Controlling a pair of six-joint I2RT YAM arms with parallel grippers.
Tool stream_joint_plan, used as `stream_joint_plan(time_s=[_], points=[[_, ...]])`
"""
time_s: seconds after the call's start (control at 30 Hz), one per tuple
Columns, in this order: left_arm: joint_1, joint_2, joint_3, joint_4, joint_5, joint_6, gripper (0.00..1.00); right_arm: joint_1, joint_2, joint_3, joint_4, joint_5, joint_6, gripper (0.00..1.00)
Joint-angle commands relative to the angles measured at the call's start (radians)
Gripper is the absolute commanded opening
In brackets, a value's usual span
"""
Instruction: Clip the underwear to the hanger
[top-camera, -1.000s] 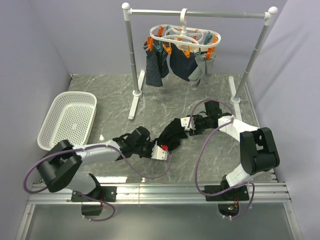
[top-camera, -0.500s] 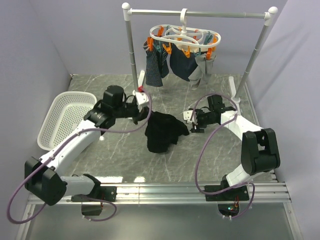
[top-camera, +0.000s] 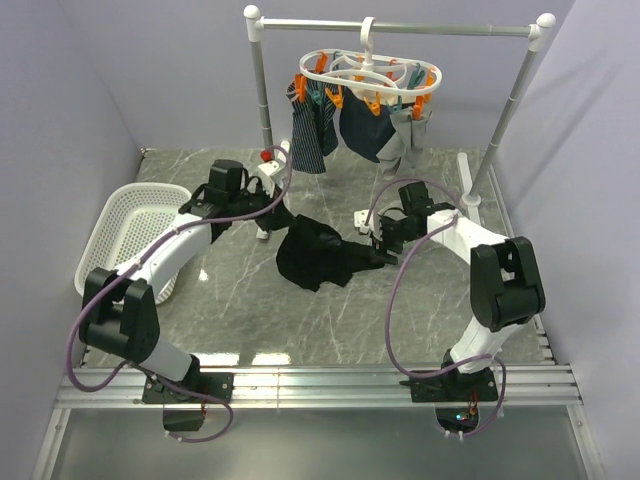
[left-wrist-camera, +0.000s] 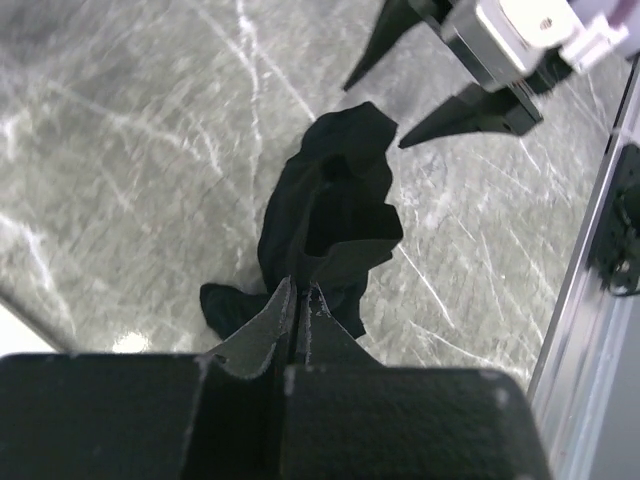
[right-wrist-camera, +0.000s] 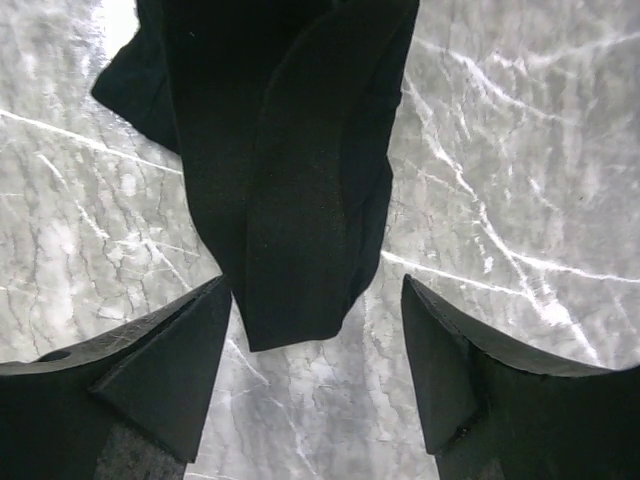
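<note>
The black underwear (top-camera: 315, 255) lies crumpled on the marble table between my two grippers. My left gripper (top-camera: 286, 222) is shut on its upper left edge; in the left wrist view the jaws (left-wrist-camera: 297, 292) pinch the cloth (left-wrist-camera: 330, 215), which stretches away toward the right gripper. My right gripper (top-camera: 378, 250) is open at the cloth's right end. In the right wrist view the gripper (right-wrist-camera: 316, 300) has its fingers on either side of the tip of the underwear (right-wrist-camera: 285, 160), not touching it. The white hanger (top-camera: 370, 76) with orange and teal pegs hangs from the rail at the back.
A silver rail stand (top-camera: 264, 120) with white feet stands at the back. A dark striped garment (top-camera: 308, 135), a dark garment (top-camera: 362, 132) and a grey sock (top-camera: 402, 140) hang from the pegs. A white basket (top-camera: 140, 240) sits at the left.
My left arm swung from the front to the back left, carrying the underwear up the table. The right gripper stayed near the cloth's right end.
</note>
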Motion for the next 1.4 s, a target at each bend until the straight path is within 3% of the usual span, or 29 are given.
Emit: stream_joint_plan(time_s=[0.0, 0.2, 0.37, 0.6, 0.73, 1.1, 1.37], points=[[0.025, 0.019, 0.058, 0.061, 0.058, -0.083, 0.00, 0.009, 0.005, -0.004, 0.035, 0.060, 0.059, 0.75], [0.052, 0.082, 0.095, 0.026, 0.080, -0.027, 0.00, 0.008, 0.015, 0.031, -0.010, 0.077, 0.040, 0.72], [0.075, 0.126, 0.127, -0.022, 0.106, 0.041, 0.00, -0.013, -0.050, 0.008, -0.044, 0.103, -0.108, 0.72], [0.108, 0.257, 0.236, -0.088, 0.149, 0.076, 0.00, -0.038, -0.112, -0.142, 0.094, 0.064, -0.406, 0.71], [0.125, 0.301, 0.272, -0.106, 0.154, 0.091, 0.00, -0.038, -0.118, -0.227, 0.200, 0.036, -0.587, 0.62], [0.134, 0.364, 0.313, -0.090, 0.157, 0.073, 0.00, -0.037, -0.104, -0.352, 0.358, -0.015, -0.797, 0.57], [0.138, 0.386, 0.321, -0.090, 0.166, 0.059, 0.00, -0.032, -0.121, -0.440, 0.476, -0.062, -0.827, 0.64]])
